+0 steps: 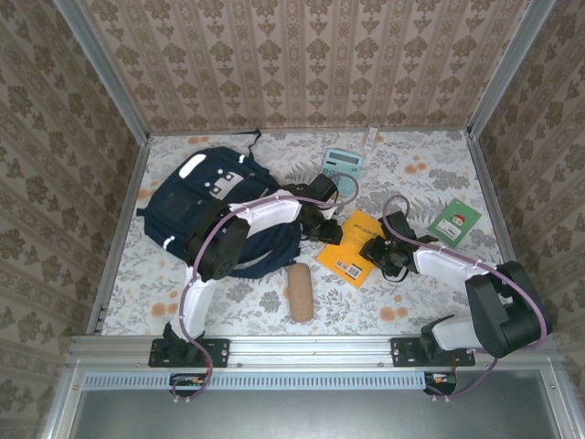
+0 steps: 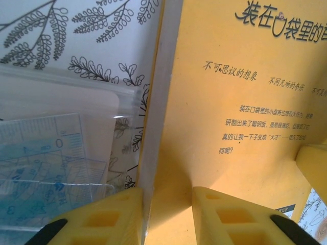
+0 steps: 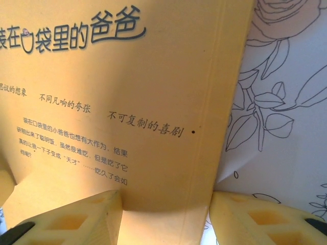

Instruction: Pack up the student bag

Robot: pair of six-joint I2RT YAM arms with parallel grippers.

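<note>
Bag (image 1: 196, 201) lay at the back left of the table (image 1: 430, 183), flat on the floral cloth, left arm crossing over its right side. Yellow book (image 1: 345, 249) sat mid-table, just right of the bag, with both arms meeting at it. Left gripper (image 2: 166, 190) was at the book's left edge: one finger on the white page-edge side, the other on the yellow back cover, no gap visible between pads and book. Could not tell if it was actually clamped or only straddling. Right gripper (image 3: 166, 194) was straddling the book from the other side, the cover and spine strip filling the whole space between its yellow fingers (image 3: 76, 219). Chinese print on the back cover read clearly in both wrist views. In the left wrist view a clear pouch (image 2: 76, 102) with a blue see-through ruler (image 2: 41, 138) inside lay on the cloth beside the book's edge. Teal calculator (image 1: 342, 164) sat behind the book near the back wall. Green book (image 1: 454, 220) lay to the right, apart from the yellow one. Brown roll (image 1: 300, 292) lay near the front edge, just below the bag's lower corner.
</note>
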